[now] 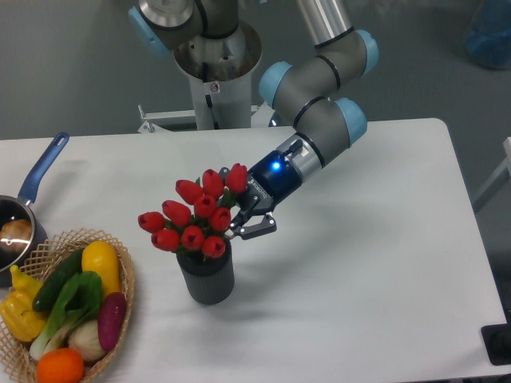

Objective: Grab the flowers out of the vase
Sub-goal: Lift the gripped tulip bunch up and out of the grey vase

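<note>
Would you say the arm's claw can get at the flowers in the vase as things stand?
Probably yes: the claw is already at the flowers, reaching in from their right above the vase. Nothing stands between them, though the buds hide whether it has closed on the stems.
</note>
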